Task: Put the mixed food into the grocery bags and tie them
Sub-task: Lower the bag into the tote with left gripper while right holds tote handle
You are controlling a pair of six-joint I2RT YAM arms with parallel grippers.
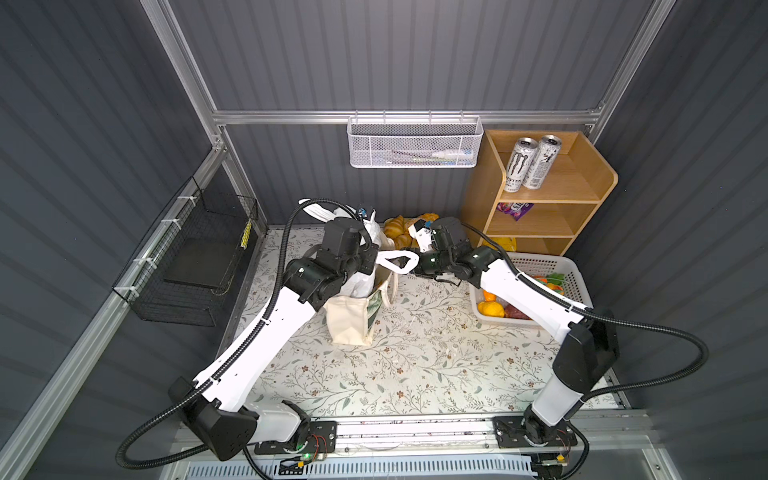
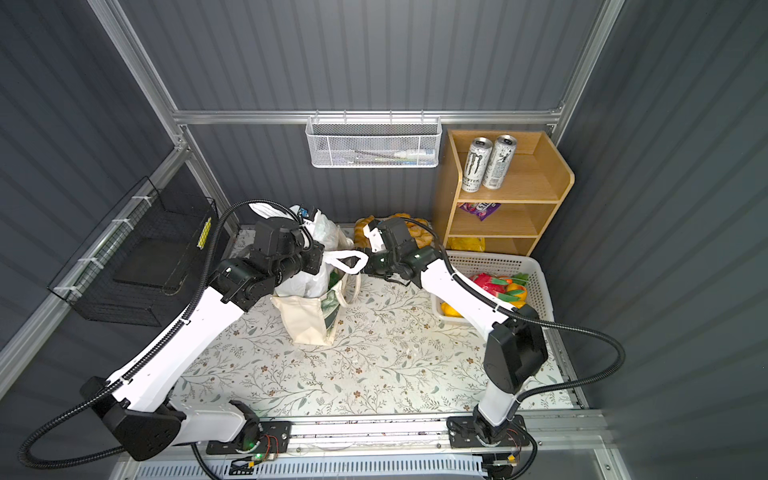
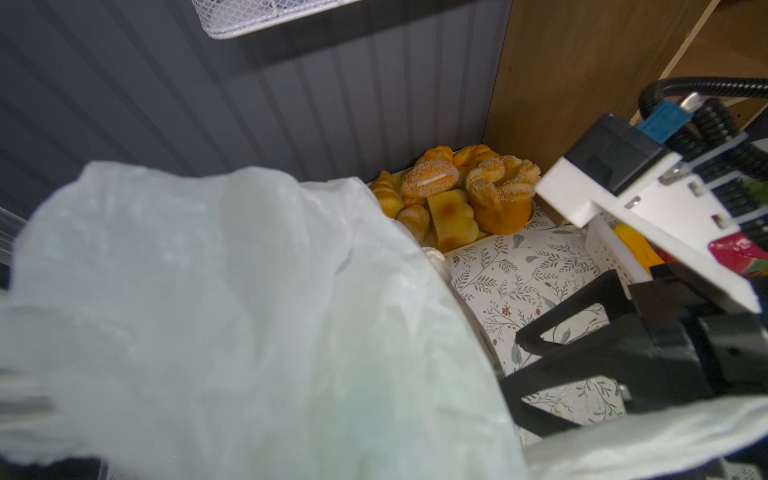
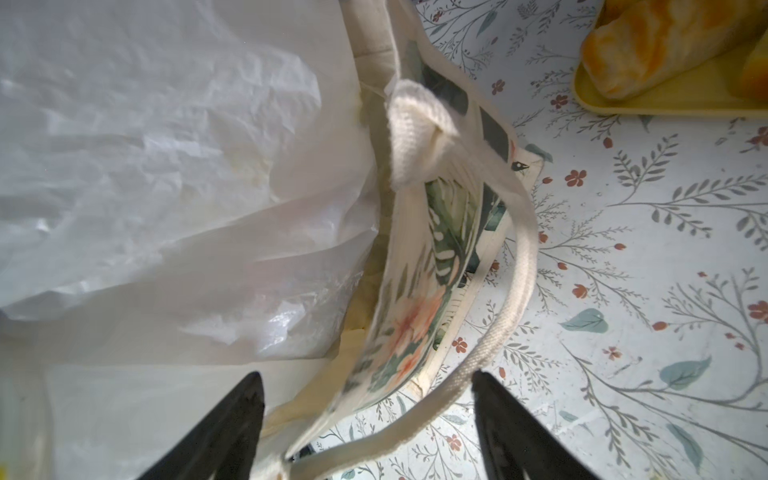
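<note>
Thin white plastic carrier bag (image 1: 359, 286): sits in the mouth of cream floral canvas tote (image 1: 349, 322), on worktop (image 1: 415, 365). Left pincer (image 1: 371, 262): pressed together on the bag's loop handle. Right pincer (image 4: 365, 376): spread over the tote strap. Two silver-white cans (image 1: 519, 166) on wooden shelf (image 1: 552, 195): "MONSTER" legible.

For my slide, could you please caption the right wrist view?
Open right pincer over floral canvas tote strap, white plastic bag alongside.

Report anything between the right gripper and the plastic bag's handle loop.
Nothing visible in a top view: the open right gripper sits at the loop's end. The wrist view shows the tote strap crossing between its jaws, so it might get caught.
</note>
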